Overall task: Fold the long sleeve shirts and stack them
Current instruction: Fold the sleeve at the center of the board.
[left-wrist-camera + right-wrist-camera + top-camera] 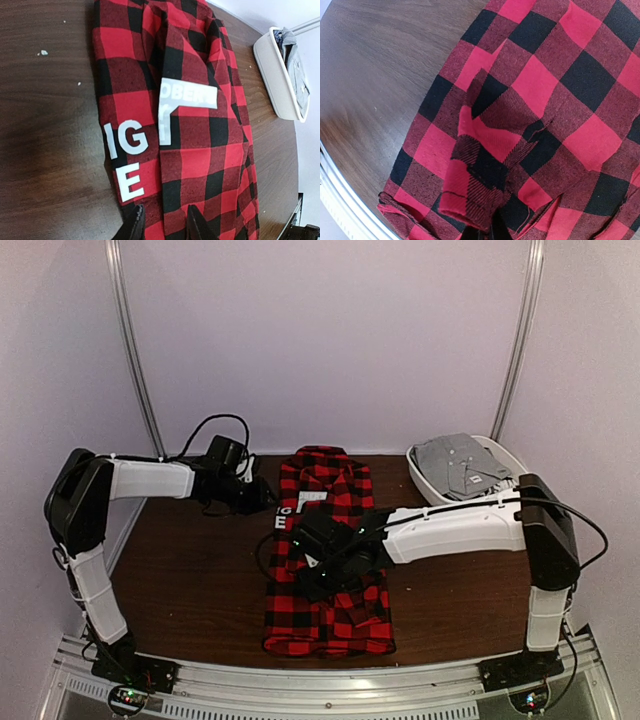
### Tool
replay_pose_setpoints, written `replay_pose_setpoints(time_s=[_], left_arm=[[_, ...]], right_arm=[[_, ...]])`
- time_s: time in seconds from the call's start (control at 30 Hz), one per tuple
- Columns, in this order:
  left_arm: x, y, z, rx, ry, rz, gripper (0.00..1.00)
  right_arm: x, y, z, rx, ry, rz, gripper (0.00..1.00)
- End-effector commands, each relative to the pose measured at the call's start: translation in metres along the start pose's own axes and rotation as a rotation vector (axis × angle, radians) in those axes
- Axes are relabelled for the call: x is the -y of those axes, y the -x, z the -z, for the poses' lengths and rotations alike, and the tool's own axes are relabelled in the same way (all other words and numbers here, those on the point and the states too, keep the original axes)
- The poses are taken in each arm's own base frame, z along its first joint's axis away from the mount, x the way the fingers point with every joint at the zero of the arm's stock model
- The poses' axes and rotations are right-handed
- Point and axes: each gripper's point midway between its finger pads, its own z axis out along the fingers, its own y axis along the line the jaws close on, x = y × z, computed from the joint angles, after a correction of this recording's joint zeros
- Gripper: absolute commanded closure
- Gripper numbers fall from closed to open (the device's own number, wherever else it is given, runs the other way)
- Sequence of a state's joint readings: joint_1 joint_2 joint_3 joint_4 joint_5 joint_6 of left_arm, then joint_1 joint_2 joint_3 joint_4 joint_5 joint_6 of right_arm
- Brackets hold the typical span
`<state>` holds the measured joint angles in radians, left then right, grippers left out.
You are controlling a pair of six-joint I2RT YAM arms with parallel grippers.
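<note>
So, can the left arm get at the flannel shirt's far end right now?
Likely yes. The left tool sits open at the left edge of the flannel shirt, nothing between it and the far end; the right tool pinches fabric nearer the bases, clear of it.

White "IG", "E" and "OBER" on the red-and-black shirt

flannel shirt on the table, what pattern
The flannel shirt is red-and-black buffalo check, clearest from the right wrist.

The left arm bends high at its elbow, forearm reaching rightward, left claw low with fingers part-way apart. The right arm stretches leftward, right claw pinched tight on the shirt.
</note>
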<state>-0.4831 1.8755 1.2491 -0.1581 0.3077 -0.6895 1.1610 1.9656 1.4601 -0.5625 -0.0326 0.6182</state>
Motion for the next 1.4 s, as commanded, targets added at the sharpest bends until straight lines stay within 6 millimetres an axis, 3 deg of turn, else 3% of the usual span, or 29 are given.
replay_pose_setpoints(time_s=[0.0, 0.27, 0.43, 0.57, 0.67, 0.7, 0.73, 0.8, 0.9, 1.03, 1.13, 1.23, 1.37], left_arm=[[0.003, -0.003, 0.013, 0.016, -0.023, -0.021, 0.70], [0.000, -0.022, 0.018, -0.005, -0.025, -0.011, 0.70], [-0.001, -0.028, 0.018, -0.014, -0.026, -0.009, 0.70], [-0.002, -0.029, 0.017, -0.014, -0.025, -0.008, 0.70], [-0.002, -0.028, 0.016, -0.010, -0.023, -0.014, 0.70], [-0.002, -0.028, 0.015, -0.010, -0.026, -0.015, 0.70], [-0.001, -0.027, 0.014, -0.009, -0.032, -0.020, 0.70], [0.003, -0.025, 0.013, -0.006, -0.045, -0.030, 0.69], [0.006, -0.019, 0.011, 0.003, -0.049, -0.047, 0.69], [0.017, -0.010, 0.007, 0.012, -0.073, -0.074, 0.69], [0.027, -0.004, 0.001, 0.009, -0.100, -0.088, 0.69], [0.035, 0.001, -0.007, 0.006, -0.117, -0.096, 0.69], [0.043, 0.020, -0.019, 0.023, -0.127, -0.120, 0.69]], right_arm=[[-0.015, -0.005, 0.000, 0.009, 0.062, -0.011, 0.97], [-0.029, -0.028, -0.005, -0.034, 0.092, 0.000, 0.97], [-0.030, -0.030, -0.006, -0.038, 0.096, -0.002, 0.97], [-0.032, -0.029, -0.007, -0.039, 0.098, 0.006, 0.93], [-0.038, -0.019, 0.002, -0.013, 0.125, 0.015, 0.82], [-0.038, -0.012, 0.007, 0.004, 0.129, 0.016, 0.74], [-0.037, -0.004, 0.013, 0.026, 0.135, 0.014, 0.59], [-0.030, 0.015, 0.027, 0.076, 0.144, 0.004, 0.44], [-0.007, 0.053, 0.048, 0.170, 0.141, -0.037, 0.36], [0.033, 0.109, 0.068, 0.309, 0.154, -0.110, 0.37], [0.054, 0.147, 0.078, 0.400, 0.200, -0.146, 0.47], [0.065, 0.179, 0.080, 0.470, 0.268, -0.161, 0.57], [0.077, 0.206, 0.064, 0.501, 0.330, -0.175, 0.71]])
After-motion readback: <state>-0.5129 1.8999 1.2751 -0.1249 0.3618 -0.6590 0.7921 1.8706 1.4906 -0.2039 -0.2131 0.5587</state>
